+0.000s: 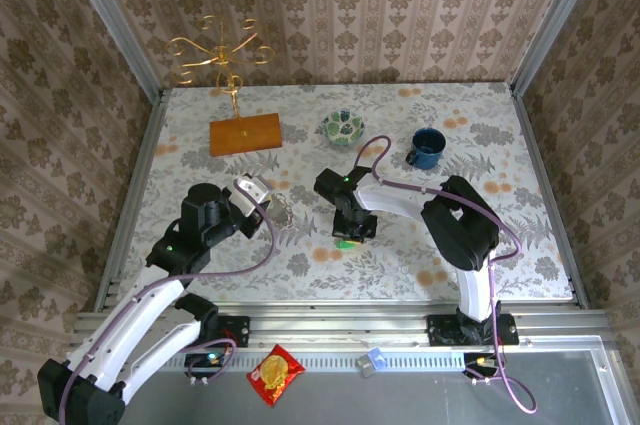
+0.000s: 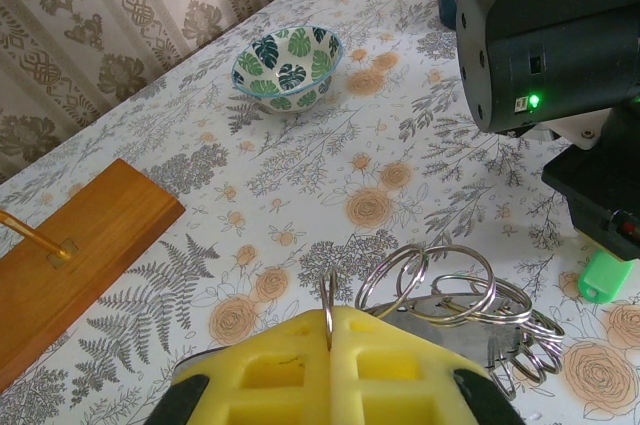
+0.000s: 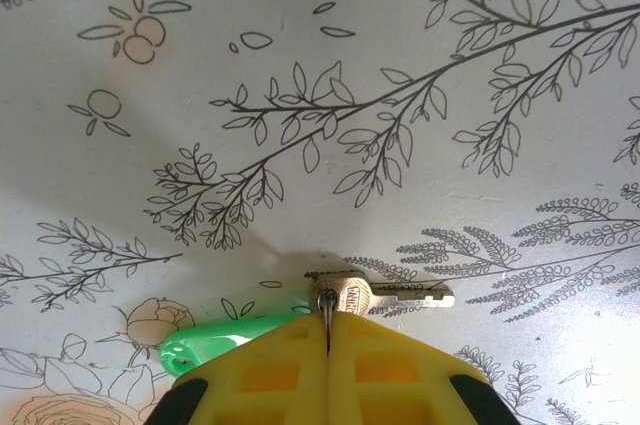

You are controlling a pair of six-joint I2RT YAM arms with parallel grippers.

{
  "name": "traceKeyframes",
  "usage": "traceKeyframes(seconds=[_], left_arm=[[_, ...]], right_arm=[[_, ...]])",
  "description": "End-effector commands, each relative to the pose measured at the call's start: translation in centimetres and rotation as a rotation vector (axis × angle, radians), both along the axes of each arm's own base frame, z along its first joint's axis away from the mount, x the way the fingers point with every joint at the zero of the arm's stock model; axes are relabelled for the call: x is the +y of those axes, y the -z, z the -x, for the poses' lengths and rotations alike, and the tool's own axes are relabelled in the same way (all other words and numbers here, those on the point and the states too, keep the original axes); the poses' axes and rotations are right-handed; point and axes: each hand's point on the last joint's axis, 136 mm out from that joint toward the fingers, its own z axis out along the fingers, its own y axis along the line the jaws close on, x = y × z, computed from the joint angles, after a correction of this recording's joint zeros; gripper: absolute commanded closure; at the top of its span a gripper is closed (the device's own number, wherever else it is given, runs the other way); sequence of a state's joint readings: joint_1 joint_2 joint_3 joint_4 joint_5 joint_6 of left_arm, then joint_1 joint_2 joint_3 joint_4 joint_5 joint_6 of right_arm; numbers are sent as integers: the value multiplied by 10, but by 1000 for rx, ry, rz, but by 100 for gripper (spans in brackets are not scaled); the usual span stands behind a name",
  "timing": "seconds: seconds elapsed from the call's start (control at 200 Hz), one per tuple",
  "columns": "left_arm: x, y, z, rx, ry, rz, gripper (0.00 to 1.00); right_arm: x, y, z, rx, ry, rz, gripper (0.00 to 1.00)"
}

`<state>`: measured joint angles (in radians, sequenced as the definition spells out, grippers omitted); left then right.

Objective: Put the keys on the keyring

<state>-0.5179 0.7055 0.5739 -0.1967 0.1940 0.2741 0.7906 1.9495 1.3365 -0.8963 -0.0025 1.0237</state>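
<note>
Left hand (image 2: 328, 323) and right hand (image 3: 328, 327) are each clamped closed.

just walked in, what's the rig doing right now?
The left gripper is shut on one loop of the keyring, whose other rings hang in the air. The right gripper is shut on the small metal loop at the head end of a small key lying flat on the table, apart from the ring. Nothing is threaded yet.
</note>
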Motion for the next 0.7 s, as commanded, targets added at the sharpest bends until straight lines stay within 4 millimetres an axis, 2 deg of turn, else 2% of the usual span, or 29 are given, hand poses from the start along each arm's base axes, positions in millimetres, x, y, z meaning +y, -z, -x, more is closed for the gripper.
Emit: traceKeyframes(seconds=[0.0,0.14,0.305,0.445,0.49,0.52,0.695], left_arm=[[-2,-25,0,-64,12,17,100],[-3,-25,0,-65,14,14,100],[-5,-27,1,-68,27,19,100],[-11,-29,6,-67,69,24,100],[-14,-30,9,-65,91,26,100],[-17,-31,11,-65,107,29,100],[-36,-39,28,-39,228,70,100]], right_arm=[[-4,-18,-3,-47,-26,13,100],[1,-36,-6,-118,-96,-62,100],[15,-73,-9,-283,-287,-232,100],[15,-116,-12,-472,-432,-355,100],[20,-124,-11,-519,-493,-401,100],[18,-141,-12,-576,-516,-428,100],[21,-182,-11,-718,-701,-564,100]])
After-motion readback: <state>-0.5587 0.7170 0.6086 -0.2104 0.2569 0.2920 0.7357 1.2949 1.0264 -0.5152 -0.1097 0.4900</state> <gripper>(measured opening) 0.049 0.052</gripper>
